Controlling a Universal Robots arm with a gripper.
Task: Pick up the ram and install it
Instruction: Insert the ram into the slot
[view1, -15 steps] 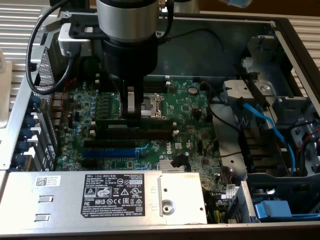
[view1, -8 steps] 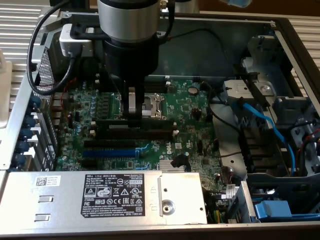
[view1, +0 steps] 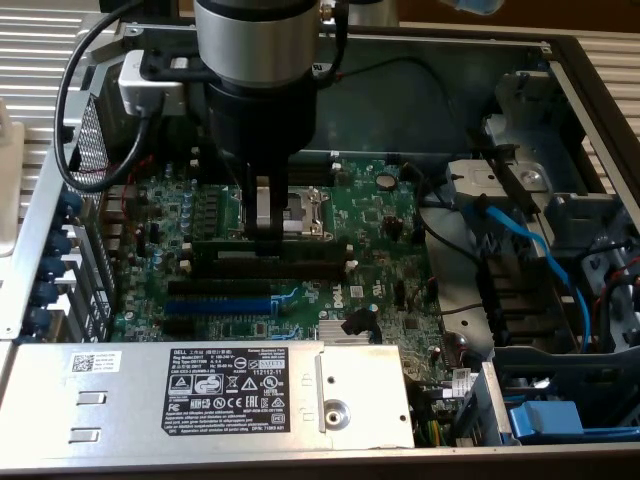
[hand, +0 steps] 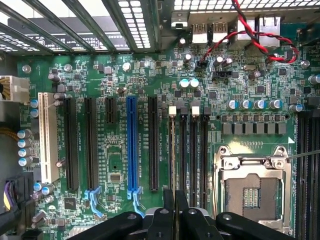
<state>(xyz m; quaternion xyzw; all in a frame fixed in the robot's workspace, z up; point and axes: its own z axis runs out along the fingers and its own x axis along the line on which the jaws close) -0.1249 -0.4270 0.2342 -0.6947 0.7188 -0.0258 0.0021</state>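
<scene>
Clenching the ram (hand: 172, 150) edge-on over a black slot (hand: 172, 111), the fingers (hand: 181, 207) needed to hold it level and press evenly.

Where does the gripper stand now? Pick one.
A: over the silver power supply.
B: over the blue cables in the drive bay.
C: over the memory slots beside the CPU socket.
C: the gripper hangs over the memory slots next to the CPU socket, closed on the ram.
</scene>
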